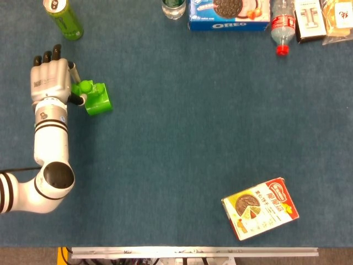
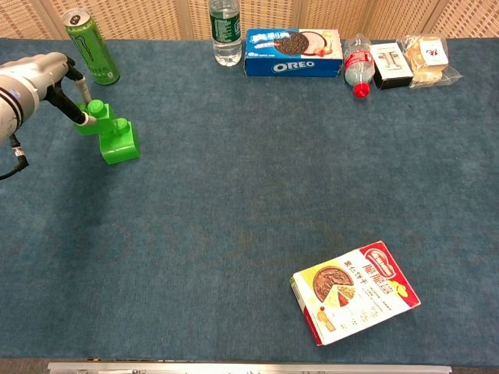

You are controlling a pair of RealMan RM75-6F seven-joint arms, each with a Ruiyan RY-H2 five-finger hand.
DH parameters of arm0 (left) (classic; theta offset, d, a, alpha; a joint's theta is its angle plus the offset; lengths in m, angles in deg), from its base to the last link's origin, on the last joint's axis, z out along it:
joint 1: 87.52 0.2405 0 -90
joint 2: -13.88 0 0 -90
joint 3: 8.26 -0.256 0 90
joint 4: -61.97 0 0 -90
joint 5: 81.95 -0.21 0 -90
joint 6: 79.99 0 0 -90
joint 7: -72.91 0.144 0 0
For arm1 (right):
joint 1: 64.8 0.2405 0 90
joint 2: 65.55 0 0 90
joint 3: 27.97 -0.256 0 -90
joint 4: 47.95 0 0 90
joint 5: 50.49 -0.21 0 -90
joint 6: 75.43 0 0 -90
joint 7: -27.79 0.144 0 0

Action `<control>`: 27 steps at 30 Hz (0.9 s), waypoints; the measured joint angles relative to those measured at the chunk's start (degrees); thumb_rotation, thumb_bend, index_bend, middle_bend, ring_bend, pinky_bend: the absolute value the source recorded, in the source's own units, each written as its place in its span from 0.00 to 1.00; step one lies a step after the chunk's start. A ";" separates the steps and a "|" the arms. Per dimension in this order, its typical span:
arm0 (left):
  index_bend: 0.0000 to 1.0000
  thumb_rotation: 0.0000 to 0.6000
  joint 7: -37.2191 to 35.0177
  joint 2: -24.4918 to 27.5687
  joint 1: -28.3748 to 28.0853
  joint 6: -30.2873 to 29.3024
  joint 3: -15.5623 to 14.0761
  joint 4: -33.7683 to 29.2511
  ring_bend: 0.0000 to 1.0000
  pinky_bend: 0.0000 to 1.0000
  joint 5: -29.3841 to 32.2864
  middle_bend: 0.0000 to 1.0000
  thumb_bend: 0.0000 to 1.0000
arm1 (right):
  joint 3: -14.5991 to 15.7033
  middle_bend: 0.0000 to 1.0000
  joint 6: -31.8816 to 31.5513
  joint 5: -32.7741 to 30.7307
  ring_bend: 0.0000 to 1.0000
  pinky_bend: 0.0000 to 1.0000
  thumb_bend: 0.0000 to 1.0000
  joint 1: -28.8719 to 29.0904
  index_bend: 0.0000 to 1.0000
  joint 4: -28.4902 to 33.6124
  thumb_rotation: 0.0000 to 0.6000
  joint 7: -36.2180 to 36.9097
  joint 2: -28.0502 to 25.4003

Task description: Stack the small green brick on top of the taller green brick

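Near the table's (image 2: pixel 234 234) left edge, toward the far-left corner, the left hand (image 1: pixel 51 81) pinches the small green brick (image 2: pixel 97 117) between its thumb and fingers (image 2: pixel 76 111). In the chest view the brick hangs clear of the cloth, level with the top of the taller green brick (image 2: pixel 121 142), just to its left and overlapping its upper left edge; whether the two touch cannot be told. In the head view the small brick sits tight against the taller brick's left side. The taller brick stands on the blue surface, studs up.

Behind them, at the far-left corner, stands a green drink can (image 2: pixel 91 46). Along the far edge come a clear bottle with a green label (image 2: pixel 224 31), a blue Oreo box (image 2: pixel 292 52), a small bottle with a red cap (image 2: pixel 358 56) lying down, a dark-and-white packet (image 2: pixel 391 64) and a clear bag of snacks (image 2: pixel 431 58) toward the far-right corner.

Toward the near-right corner lies a red-and-yellow biscuit box (image 2: pixel 354 291), flat and turned at an angle.

The right hand appears in neither view.
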 measured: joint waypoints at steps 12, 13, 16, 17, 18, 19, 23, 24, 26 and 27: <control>0.53 1.00 0.07 -1.95 -0.86 0.70 1.47 1.43 0.00 0.03 0.62 0.00 0.33 | -0.10 0.45 0.01 -0.31 0.42 0.64 0.40 -0.04 0.70 0.00 1.00 0.25 -0.09; 0.53 1.00 0.11 -2.07 -0.91 0.76 1.49 1.57 0.00 0.03 0.65 0.00 0.33 | -0.09 0.45 0.03 -0.29 0.42 0.64 0.40 -0.02 0.70 -0.01 1.00 0.30 -0.11; 0.53 1.00 0.16 -2.52 -1.01 1.10 1.54 2.20 0.00 0.03 0.90 0.00 0.33 | -0.07 0.45 0.09 -0.25 0.42 0.64 0.40 0.02 0.70 -0.03 1.00 0.35 -0.12; 0.53 1.00 0.19 -2.70 -1.04 1.19 1.54 2.54 0.00 0.03 1.00 0.00 0.33 | -0.08 0.45 0.14 -0.29 0.42 0.64 0.40 0.03 0.70 -0.04 1.00 0.37 -0.12; 0.53 1.00 0.20 -2.85 -1.07 1.25 1.56 2.83 0.00 0.03 1.05 0.00 0.33 | -0.09 0.45 0.21 -0.34 0.42 0.64 0.40 0.05 0.70 -0.05 1.00 0.39 -0.11; 0.53 1.00 0.24 -2.99 -1.11 1.33 1.57 3.13 0.00 0.03 1.12 0.00 0.33 | -0.09 0.45 0.30 -0.40 0.42 0.64 0.40 0.08 0.70 -0.08 1.00 0.40 -0.11; 0.53 1.00 0.60 -3.50 -1.28 1.66 1.58 4.43 0.00 0.03 1.37 0.00 0.33 | -0.11 0.45 0.45 -0.49 0.42 0.64 0.40 0.14 0.70 -0.13 1.00 0.36 -0.08; 0.53 1.00 0.66 -3.56 -1.30 1.73 1.61 4.61 0.00 0.03 1.45 0.00 0.33 | -0.11 0.45 0.51 -0.52 0.42 0.64 0.40 0.16 0.70 -0.14 1.00 0.35 -0.07; 0.53 1.00 0.85 -3.64 -1.36 1.85 1.69 4.85 0.00 0.03 1.61 0.00 0.33 | -0.11 0.45 0.70 -0.60 0.42 0.64 0.40 0.22 0.70 -0.17 1.00 0.29 -0.04; 0.53 1.00 0.89 -3.66 -1.37 1.90 1.70 4.89 0.00 0.03 1.66 0.00 0.33 | -0.11 0.45 0.78 -0.64 0.42 0.64 0.40 0.25 0.70 -0.19 1.00 0.25 -0.02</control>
